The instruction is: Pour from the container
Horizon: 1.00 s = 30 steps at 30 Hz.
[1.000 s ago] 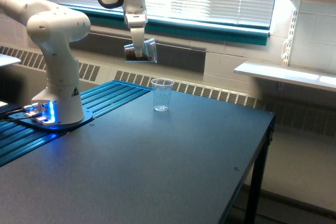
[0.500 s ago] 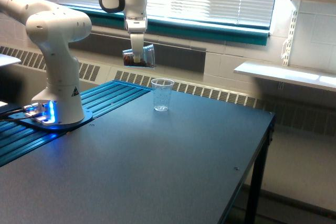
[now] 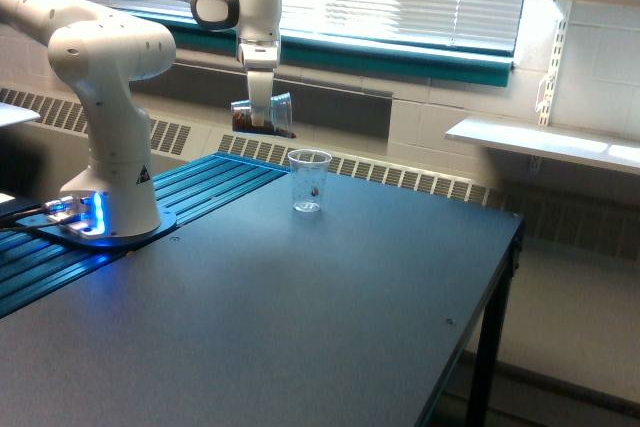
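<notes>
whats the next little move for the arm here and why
Probably keep tipping the container a little further, holding its place. The pincer has it on its side, mouth toward the exterior view's right, just above and left of the narrow cup on the table. Dark granules still sit in the container, and only a speck or so shows inside the cup.

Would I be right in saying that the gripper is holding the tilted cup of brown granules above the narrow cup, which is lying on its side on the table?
Not quite. In the exterior view the narrow cup stands upright on the table, not on its side. The gripper does hold the tilted cup of brown granules above it.
</notes>
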Motion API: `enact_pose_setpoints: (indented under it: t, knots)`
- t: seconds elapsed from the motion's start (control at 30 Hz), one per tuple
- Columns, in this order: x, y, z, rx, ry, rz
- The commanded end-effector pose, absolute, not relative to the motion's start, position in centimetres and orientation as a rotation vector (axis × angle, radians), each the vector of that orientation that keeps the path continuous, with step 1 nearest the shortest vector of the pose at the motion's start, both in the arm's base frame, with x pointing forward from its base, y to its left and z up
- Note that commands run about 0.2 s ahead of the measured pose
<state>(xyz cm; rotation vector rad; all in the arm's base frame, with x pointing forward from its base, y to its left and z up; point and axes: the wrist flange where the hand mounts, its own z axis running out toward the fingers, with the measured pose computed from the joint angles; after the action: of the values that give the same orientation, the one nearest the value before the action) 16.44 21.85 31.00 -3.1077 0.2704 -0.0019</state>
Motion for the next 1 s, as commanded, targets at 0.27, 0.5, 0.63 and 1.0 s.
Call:
enact_pose_setpoints:
  t: [0.27,0.5,0.63,1.0]
  knots:
    - [16.7,20.5,29.6,-3.127,0.27,0.028]
    - [17.0,21.0,29.6,-3.124,0.262,0.013]
    - [17.3,21.7,29.7,-3.126,0.253,0.008]
    - [18.2,23.1,30.1,-3.145,0.196,-0.002]
